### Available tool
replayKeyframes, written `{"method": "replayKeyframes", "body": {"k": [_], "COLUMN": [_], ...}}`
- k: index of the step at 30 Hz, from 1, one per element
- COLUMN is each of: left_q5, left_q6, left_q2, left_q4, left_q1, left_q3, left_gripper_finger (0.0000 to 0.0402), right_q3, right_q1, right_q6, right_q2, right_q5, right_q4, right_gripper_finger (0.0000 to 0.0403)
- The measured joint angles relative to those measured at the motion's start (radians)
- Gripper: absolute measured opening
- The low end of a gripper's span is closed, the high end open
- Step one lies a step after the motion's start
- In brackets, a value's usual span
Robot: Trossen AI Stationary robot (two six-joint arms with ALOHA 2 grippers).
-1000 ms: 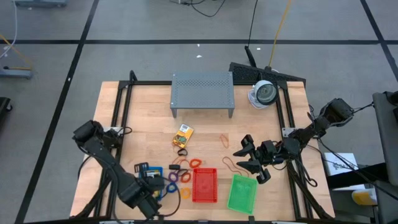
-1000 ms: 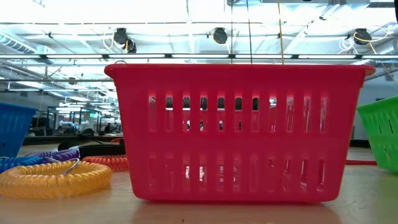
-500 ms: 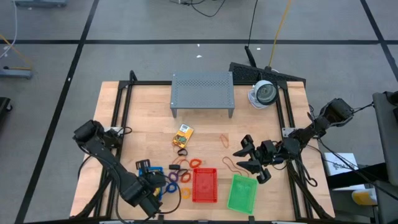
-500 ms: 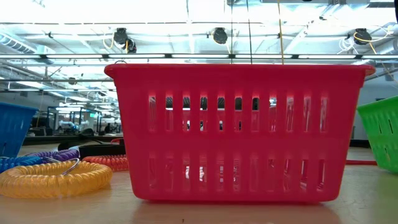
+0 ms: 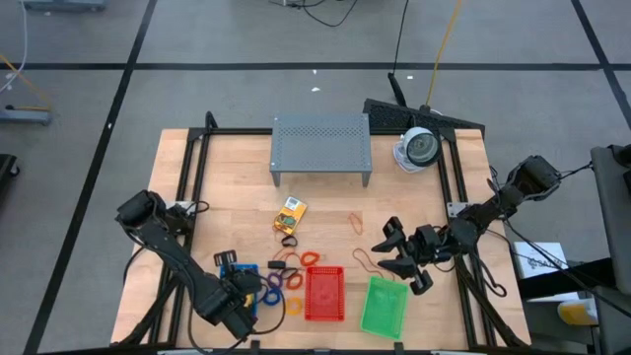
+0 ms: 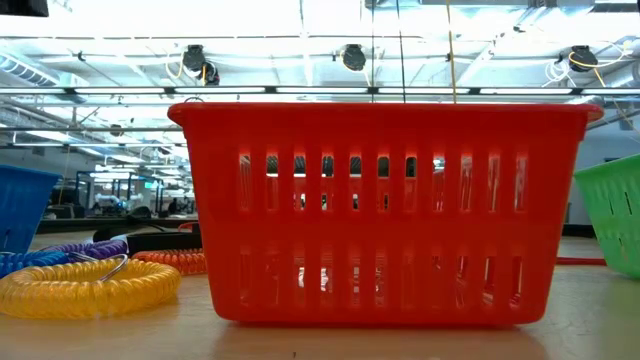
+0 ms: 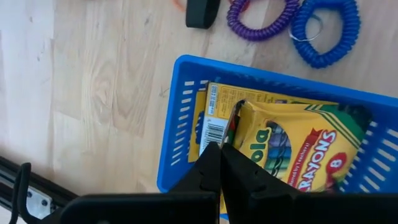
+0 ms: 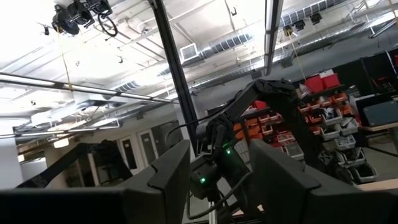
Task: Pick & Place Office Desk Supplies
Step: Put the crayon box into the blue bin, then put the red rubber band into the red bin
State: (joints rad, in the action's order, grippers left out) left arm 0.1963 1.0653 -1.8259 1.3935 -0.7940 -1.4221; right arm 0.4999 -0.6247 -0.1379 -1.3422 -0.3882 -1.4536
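Whole table seen from overhead; red plastic mesh tray (image 5: 324, 293) (image 6: 380, 210) shared, viewed close at table level.

Bright even overhead light; ceiling glare in low view; soft shadows; left wrist foreground blurred.

Crayon box (image 7: 292, 155) flat in blue tray (image 7: 180, 118) (red tray (image 5: 324, 293), green tray (image 5: 385, 306) alongside).

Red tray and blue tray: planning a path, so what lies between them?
In the high view, coiled rings lie on the wood between the red tray and blue tray.
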Motion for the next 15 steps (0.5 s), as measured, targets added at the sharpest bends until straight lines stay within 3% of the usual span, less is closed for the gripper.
{"method": "replayKeyframes", "body": {"k": [7,15], "left_q5": [0.013,0.014], "left_q6": [0.03,0.021], "left_q2": [0.0,0.0], "left_q4": [0.0,-0.002], "left_q1": [0.001,0.001], "left_q3": [0.023,0.023], "left_gripper_finger": [0.0014,0.0075], "right_q3": [0.0,0.0], "right_q1": [0.0,0.0], "right_q6": [0.0,0.0], "right_q2": [0.0,0.0], "right_q5": [0.0,-0.001], "right_q4": [0.0,0.0], "right_gripper_finger": [0.0155,0.0155]}}
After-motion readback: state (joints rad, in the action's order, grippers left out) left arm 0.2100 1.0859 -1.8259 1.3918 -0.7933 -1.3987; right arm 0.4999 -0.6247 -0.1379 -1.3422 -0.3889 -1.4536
